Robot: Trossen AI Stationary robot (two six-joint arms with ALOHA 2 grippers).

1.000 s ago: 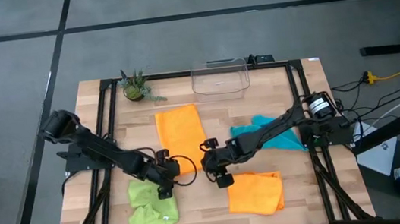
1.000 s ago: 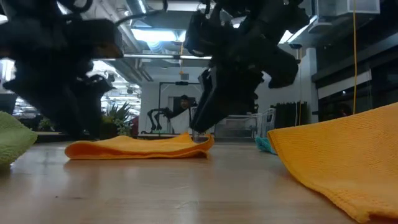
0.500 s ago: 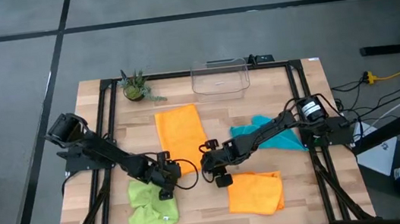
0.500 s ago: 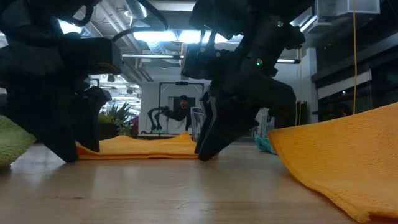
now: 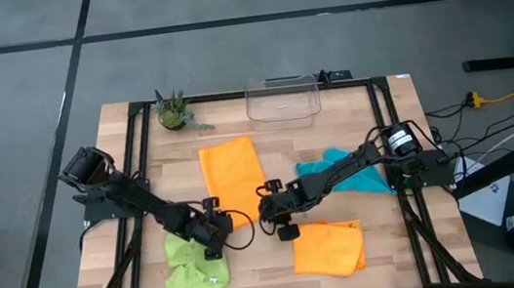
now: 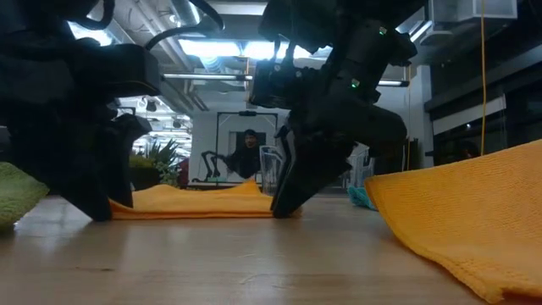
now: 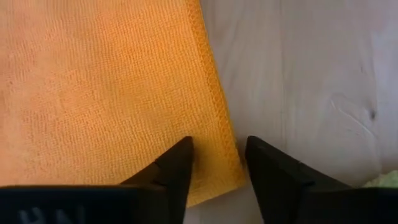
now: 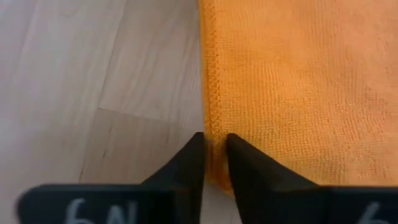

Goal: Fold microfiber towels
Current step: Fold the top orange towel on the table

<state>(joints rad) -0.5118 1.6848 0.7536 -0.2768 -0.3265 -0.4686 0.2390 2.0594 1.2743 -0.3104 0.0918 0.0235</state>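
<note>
An orange towel (image 5: pixel 231 172) lies flat on the table's middle. My left gripper (image 5: pixel 214 228) stands at its near left corner (image 7: pixel 231 180), open, one finger (image 7: pixel 177 165) over the cloth and the other (image 7: pixel 267 168) over bare wood. My right gripper (image 5: pixel 272 217) is at the near right corner, closing on the hem. A second orange towel (image 5: pixel 329 246), a lime green towel (image 5: pixel 191 265) and a teal towel (image 5: pixel 344 171) lie around them. My left gripper stands astride the orange towel's corner (image 7: pixel 231 180), slanting down from the near side; I cannot tell whether its fingers touch the cloth. My right gripper has the towel's side hem (image 8: pixel 212 134) between its two fingers, close to the near corner. The fingers slant down from the near side. The towel lies flat on the table.
A clear plastic bin (image 5: pixel 281 100) stands at the far edge and a small potted plant (image 5: pixel 173 113) at the far left. The second orange towel (image 6: pixel 457 212) rises close by the right arm; the green towel (image 6: pixel 13 191) lies beside the left arm.
Both grippers have sunk down to the table at the orange towel's near corners. The left gripper's fingers have drawn closer together, and the right gripper's fingers are closing on the hem. The towel has stayed flat where it was.
</note>
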